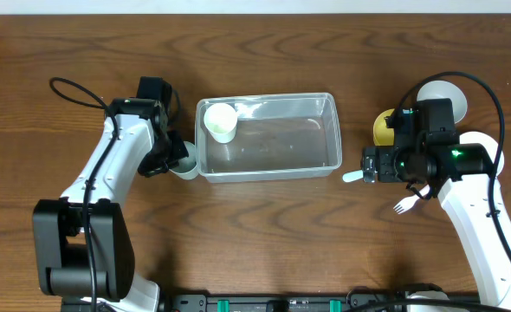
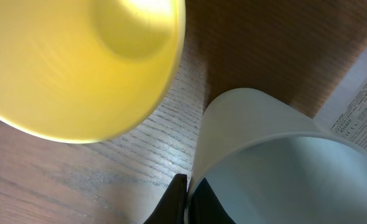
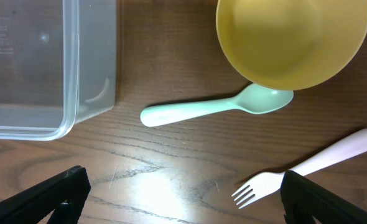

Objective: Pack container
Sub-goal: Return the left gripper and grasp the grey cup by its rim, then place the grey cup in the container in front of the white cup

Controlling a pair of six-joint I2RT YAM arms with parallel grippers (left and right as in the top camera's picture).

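A: Any room by the container [image 1: 268,137], mid-table?
B: Right of it lie a spoon [image 3: 308,169], then a fork [image 3: 214,107], on open wood. The right gripper [image 3: 183,199] is above them, jaws spread wide, empty.
A: And left?
B: The left gripper [image 1: 179,160] is at a pale cup [image 1: 188,169] just beside it. Its jaws are shut on the rim.

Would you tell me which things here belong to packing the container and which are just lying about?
Job in hand: clear container; pale yellow cup inside it; white cup beside it.
Lying about, probably still to pack: yellow bowl; mint spoon; pale fork; white bowl.
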